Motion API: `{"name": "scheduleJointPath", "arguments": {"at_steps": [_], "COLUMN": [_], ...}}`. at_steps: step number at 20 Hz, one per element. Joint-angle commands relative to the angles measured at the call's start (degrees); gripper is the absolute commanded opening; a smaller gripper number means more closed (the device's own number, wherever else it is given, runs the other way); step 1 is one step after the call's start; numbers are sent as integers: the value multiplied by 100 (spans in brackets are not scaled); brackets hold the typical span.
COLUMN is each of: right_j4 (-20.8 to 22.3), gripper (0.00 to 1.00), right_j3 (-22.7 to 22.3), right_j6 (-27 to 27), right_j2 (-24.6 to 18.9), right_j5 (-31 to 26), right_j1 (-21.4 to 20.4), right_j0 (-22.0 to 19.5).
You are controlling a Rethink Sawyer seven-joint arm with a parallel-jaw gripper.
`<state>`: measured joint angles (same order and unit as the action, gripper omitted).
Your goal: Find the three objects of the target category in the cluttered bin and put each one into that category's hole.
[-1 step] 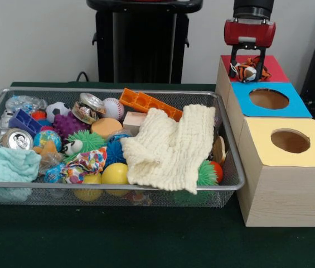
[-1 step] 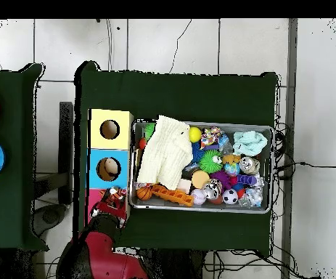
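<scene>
Clamped between the two black fingers of the red gripper point(image 1: 248, 66) is a small orange, black and white striped tiger plush toy point(image 1: 249, 71), held right over the red-topped wooden box point(image 1: 271, 68), whose hole is hidden behind the toy. Next in the row, the blue-topped box point(image 1: 269, 99) and the yellow-topped box point(image 1: 289, 142) are seen with round holes uncovered. Beside them, the silver wire mesh bin point(image 1: 229, 152) is packed: a cream knitted cloth point(image 1: 171, 148) is draped over the clutter, an orange toy brick point(image 1: 149, 103) lies at the back, a baseball point(image 1: 113, 108) is seen near it, and a crushed silver can point(image 1: 17, 139) sits at the far end.

From overhead, the gripper point(image 2: 112, 200) and the tiger toy point(image 2: 115, 194) are found above the red box at the end of the row, just beside the bin's corner point(image 2: 133, 205).
</scene>
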<state>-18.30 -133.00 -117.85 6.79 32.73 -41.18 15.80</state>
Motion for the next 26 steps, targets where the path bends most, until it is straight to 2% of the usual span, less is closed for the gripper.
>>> {"name": "scheduleJointPath", "arguments": {"at_steps": [1, 11, 12, 26], "right_j4": [-247, -283, -303, -288], "gripper": [100, 100, 0, 0], "right_j3": [198, -44, -41, -78], "right_j6": [-1633, -1555, -1496, -1603], "right_j2": [-484, -426, -376, -445], "right_j5": [-157, -350, -332, -320], "right_j1": [900, 548, 553, 493], "right_j0": [-263, -182, -132, -139]}}
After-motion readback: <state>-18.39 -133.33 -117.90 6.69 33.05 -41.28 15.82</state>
